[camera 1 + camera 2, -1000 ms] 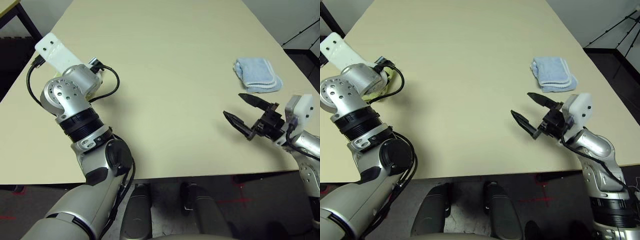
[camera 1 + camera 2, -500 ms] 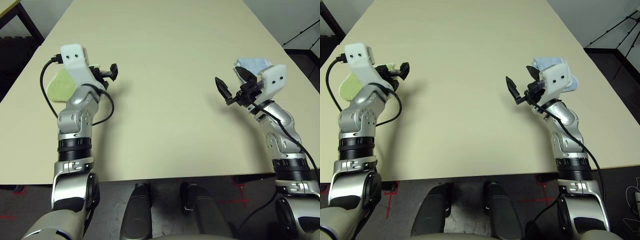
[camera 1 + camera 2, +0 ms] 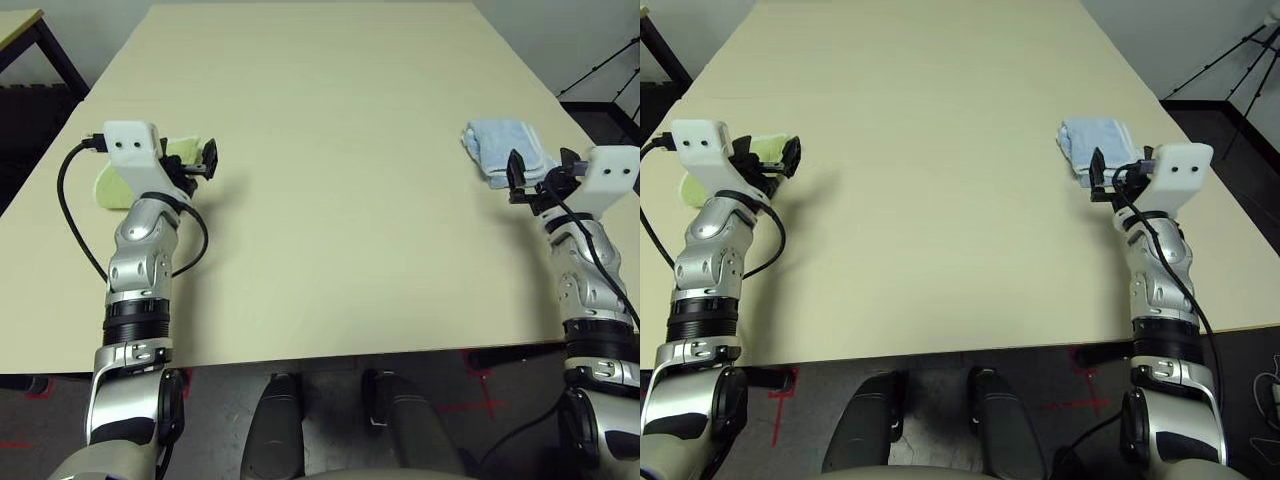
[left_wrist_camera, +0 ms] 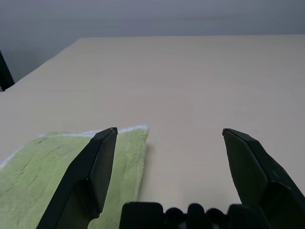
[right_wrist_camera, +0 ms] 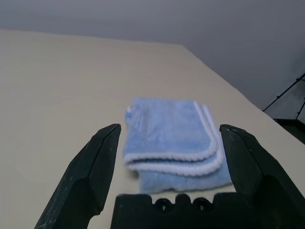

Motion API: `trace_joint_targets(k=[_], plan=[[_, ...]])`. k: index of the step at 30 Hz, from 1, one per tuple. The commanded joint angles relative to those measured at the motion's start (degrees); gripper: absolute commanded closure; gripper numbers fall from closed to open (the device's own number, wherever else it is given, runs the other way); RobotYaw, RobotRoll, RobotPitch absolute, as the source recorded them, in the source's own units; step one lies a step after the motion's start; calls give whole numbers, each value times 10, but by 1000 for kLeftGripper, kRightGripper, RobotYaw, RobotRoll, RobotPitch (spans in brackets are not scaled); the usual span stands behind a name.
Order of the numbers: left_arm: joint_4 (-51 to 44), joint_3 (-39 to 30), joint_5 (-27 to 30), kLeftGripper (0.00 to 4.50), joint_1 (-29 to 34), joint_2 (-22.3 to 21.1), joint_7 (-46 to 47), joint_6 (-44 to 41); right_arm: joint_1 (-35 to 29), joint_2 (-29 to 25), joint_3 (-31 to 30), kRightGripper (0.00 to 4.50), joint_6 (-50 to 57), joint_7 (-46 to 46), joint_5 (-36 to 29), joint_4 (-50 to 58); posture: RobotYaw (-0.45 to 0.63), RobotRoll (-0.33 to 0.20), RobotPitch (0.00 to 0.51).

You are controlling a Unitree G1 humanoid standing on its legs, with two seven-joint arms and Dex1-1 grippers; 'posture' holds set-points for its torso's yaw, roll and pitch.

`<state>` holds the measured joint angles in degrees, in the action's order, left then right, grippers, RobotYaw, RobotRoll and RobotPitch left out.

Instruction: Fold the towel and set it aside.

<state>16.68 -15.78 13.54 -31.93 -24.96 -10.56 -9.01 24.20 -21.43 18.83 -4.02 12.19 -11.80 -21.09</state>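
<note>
The towel [image 3: 108, 187] is light green terry with white edging. It lies flat near the table's left edge, partly hidden behind my left wrist. My left gripper [image 3: 207, 160] hovers just right of it, open and holding nothing. In the left wrist view the towel [image 4: 43, 176] lies beside and under one finger [image 4: 97, 162], its corner reaching between the jaws. My right gripper [image 3: 541, 168] stands open and holds nothing at the table's right side, just short of a blue towel.
A small folded pale blue towel [image 5: 167, 138] with white trim lies at the right of the table [image 3: 330, 180], straight ahead of my right gripper's fingers. A tripod leg [image 3: 1230, 60] stands on the floor beyond the table's right edge.
Both grippers have turned to point forward. My right gripper has moved from the table's front to just before the blue towel. My left wrist has turned, uncovering part of the green towel.
</note>
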Motion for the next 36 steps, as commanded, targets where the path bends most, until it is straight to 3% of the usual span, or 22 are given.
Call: trace_joint_targets(k=[1, 6, 11, 17, 36], plan=[[-1, 3, -16, 25, 26, -4, -11, 36, -15, 3, 8, 0, -6, 3, -11, -4, 107, 0, 93], [-20, 5, -31, 25, 67, -3, -14, 76, -24, -1, 11, 0, -16, 5, -12, -14, 114, 0, 102], [-34, 6, -58, 25, 93, -13, 4, 61, -28, -2, 11, 0, -19, 9, -17, -25, 122, 0, 107], [-48, -10, -32, 25, 102, -6, -5, 31, -35, 2, 11, 0, -4, 18, -37, -30, 132, 0, 107], [-59, -11, -31, 25, 122, 1, -21, 44, -53, 4, 11, 0, -3, 34, -50, -18, 142, 0, 118]])
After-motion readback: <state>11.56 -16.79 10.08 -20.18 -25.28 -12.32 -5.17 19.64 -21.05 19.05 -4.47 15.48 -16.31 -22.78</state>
